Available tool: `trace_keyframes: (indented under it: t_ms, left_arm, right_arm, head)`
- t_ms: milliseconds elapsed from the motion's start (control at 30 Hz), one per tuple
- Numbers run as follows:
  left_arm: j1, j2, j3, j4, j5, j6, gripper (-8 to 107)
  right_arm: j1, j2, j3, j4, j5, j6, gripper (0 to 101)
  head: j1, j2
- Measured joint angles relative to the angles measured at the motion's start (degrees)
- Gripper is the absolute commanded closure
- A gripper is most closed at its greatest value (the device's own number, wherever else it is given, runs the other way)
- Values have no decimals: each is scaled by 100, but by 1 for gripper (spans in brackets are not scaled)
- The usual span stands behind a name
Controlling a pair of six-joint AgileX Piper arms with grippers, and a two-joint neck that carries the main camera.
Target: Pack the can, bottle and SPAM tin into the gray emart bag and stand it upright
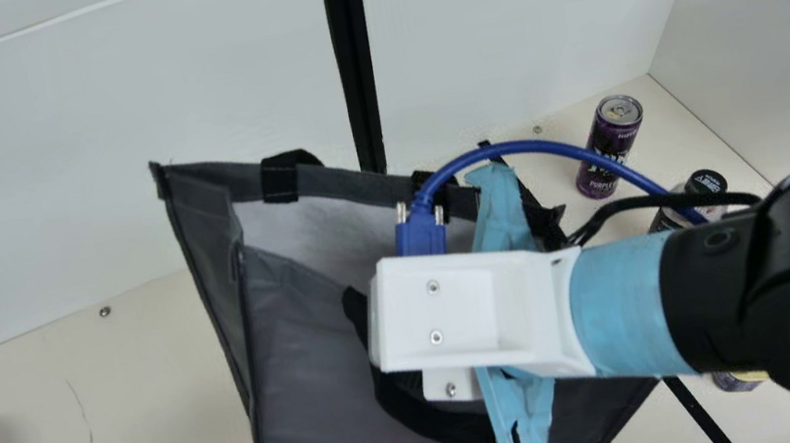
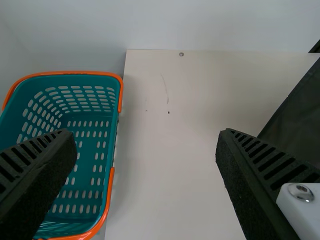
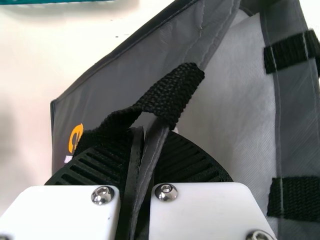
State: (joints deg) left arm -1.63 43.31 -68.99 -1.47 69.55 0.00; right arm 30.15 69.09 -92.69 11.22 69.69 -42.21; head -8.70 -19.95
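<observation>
Nearest my neck camera, my right gripper (image 1: pixel 457 314) pinches the top edge of the open gray fabric emart bag (image 1: pixel 294 332). From it, I see the slim purple metal can (image 1: pixel 609 148) at two o'clock, black-capped bottle (image 1: pixel 706 183) beyond, orange-rimmed teal plastic basket (image 2: pixel 90 175) past eight. My left gripper (image 2: pixel 145 132) gapes wide.

Cream table (image 1: pixel 118 424): gray bag (image 1: pixel 296 348), purple can (image 1: pixel 612 138), bottle (image 1: pixel 706 182), tin (image 1: pixel 739 382) (partly hidden)
</observation>
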Motion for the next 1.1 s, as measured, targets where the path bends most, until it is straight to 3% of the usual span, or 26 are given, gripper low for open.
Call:
trace_keyframes:
  t_ms: [867, 1100]
  left_arm:
    - [0, 0, 0, 0, 0, 0, 9]
    - [0, 0, 0, 0, 0, 0, 9]
  right_arm:
    - [942, -214, 80, -221, 33, 1080, 8]
    - [1166, -307, 13, -355, 24, 1351, 6]
  head:
    - [0, 9]
    - [0, 0]
